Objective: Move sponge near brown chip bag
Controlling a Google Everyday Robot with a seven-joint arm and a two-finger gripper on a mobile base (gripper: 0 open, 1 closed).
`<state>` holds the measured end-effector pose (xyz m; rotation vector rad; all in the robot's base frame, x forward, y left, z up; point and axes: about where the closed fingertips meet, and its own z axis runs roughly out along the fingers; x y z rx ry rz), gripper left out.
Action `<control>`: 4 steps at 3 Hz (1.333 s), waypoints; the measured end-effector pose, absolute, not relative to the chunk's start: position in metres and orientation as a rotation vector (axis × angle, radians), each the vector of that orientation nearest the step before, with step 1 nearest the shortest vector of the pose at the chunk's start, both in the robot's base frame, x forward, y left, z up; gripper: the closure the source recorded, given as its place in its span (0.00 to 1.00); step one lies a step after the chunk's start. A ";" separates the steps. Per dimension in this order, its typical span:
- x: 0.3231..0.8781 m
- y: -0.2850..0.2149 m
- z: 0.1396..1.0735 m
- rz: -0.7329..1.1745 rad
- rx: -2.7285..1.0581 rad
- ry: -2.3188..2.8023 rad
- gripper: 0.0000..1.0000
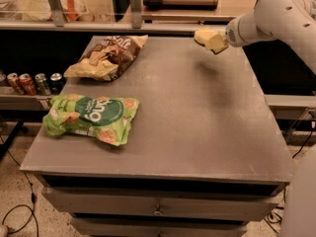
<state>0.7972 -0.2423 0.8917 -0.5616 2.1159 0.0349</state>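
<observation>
The pale yellow sponge (201, 34) is held in the air above the far right part of the grey table (197, 122), with its shadow on the tabletop below it. My gripper (212, 42) is shut on the sponge, at the end of the white arm (276, 19) that reaches in from the right. The brown chip bag (109, 56) lies crinkled at the far left of the table, its pale yellow end towards the front left. The sponge is well to the right of the bag, with bare tabletop between them.
A green chip bag (92, 116) lies on the near left of the table. Several soda cans (29, 82) stand on a lower shelf to the left. A counter with a glass partition (89, 4) runs behind the table. Drawers (158, 209) sit under the table front.
</observation>
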 end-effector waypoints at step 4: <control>0.729 -0.075 0.897 0.475 -1.123 1.919 1.00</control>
